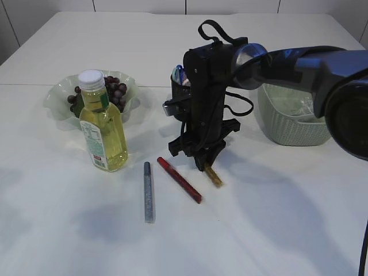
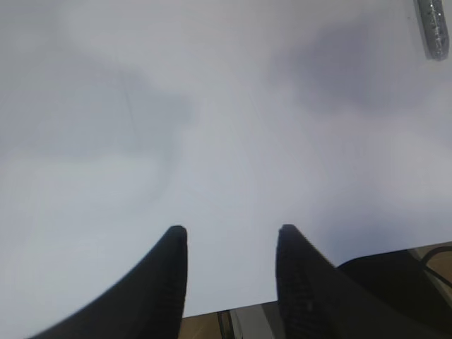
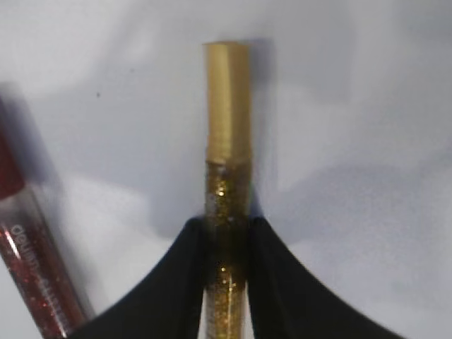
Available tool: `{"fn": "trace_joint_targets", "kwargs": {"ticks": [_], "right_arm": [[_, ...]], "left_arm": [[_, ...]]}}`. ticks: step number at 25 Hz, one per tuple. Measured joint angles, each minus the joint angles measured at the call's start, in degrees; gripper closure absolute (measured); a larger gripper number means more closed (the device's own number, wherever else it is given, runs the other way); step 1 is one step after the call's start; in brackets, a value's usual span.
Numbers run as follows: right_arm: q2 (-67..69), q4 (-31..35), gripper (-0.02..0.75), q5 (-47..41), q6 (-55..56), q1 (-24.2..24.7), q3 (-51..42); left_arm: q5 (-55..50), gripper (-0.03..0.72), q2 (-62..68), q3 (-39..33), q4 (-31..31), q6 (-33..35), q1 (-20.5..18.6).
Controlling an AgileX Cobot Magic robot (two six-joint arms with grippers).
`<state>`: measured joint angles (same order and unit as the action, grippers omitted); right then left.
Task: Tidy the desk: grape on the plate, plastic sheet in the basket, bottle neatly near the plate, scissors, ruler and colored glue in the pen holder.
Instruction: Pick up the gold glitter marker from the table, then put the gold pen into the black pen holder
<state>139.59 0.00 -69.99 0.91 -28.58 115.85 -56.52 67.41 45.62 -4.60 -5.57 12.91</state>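
Observation:
My right gripper reaches down to the table in the middle. Its jaws press both sides of a gold glitter glue tube lying on the table; in the exterior view the gold tube pokes out below the fingers. A red glue tube and a silver one lie to its left. The yellow bottle stands upright in front of the green plate, which holds grapes. My left gripper hangs open over bare table. Scissors and ruler are hidden from view.
A black pen holder stands just behind my right arm, with blue items sticking out of it. A grey-green basket sits at the right with something translucent inside. The silver tube's end shows at the top right of the left wrist view.

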Motion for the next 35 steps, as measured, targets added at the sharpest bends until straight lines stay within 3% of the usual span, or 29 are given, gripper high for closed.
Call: {"fn": "trace_joint_targets", "kwargs": {"ticks": [5, 15, 23, 29, 35], "right_arm": [[0.00, 0.00, 0.604, 0.00, 0.10, 0.00, 0.11], [-1.64, 4.55, 0.615, 0.00, -2.53, 0.27, 0.23], [-11.58, 20.93, 0.617, 0.00, -12.24, 7.11, 0.23], [-14.69, 39.28, 0.617, 0.36, -24.96, 13.94, 0.23], [-14.69, 44.57, 0.617, 9.81, -36.79, 15.67, 0.23]], "left_arm": [[0.00, 0.380, 0.00, 0.00, 0.00, 0.00, 0.00], [0.00, 0.380, 0.00, 0.00, 0.00, 0.00, 0.00], [0.00, 0.380, 0.00, 0.00, 0.00, 0.00, 0.00], [-0.10, 0.380, 0.00, 0.00, -0.26, 0.00, 0.00], [-0.10, 0.380, 0.00, 0.00, -0.36, 0.00, 0.00]]}}
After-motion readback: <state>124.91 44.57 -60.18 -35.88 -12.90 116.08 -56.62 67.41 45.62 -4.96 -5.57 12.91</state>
